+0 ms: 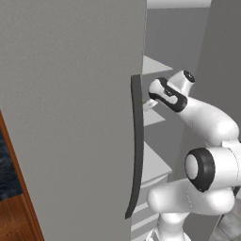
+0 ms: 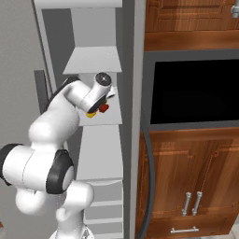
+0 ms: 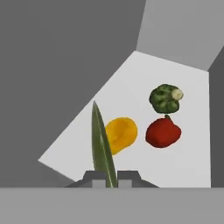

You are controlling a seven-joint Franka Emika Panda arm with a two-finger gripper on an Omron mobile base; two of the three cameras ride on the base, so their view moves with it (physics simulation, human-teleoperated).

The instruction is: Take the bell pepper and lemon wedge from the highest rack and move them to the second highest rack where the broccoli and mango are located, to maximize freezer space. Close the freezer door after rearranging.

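In the hand view my gripper [image 3: 106,177] is shut on the lemon wedge [image 3: 101,142], a thin olive sliver standing up between the fingertips. Beyond it, on a white rack [image 3: 131,74], lie the red bell pepper [image 3: 162,132], a yellow-orange mango [image 3: 120,134] and the green broccoli [image 3: 165,99]. From the right base the pepper [image 2: 103,108] and mango [image 2: 92,114] peek out under my hand on the second rack [image 2: 105,120]; the highest rack [image 2: 93,61] is above. The freezer door [image 1: 70,117] stands open at left, and my gripper [image 1: 147,105] is just past its dark handle [image 1: 136,150].
Lower freezer shelves [image 1: 154,164] and drawers [image 2: 100,205] sit below my arm. Right of the freezer wall [image 2: 135,116] are wooden cabinets [image 2: 191,158] and a dark oven opening [image 2: 193,88]. Wooden cabinetry [image 1: 14,221] shows left of the door.
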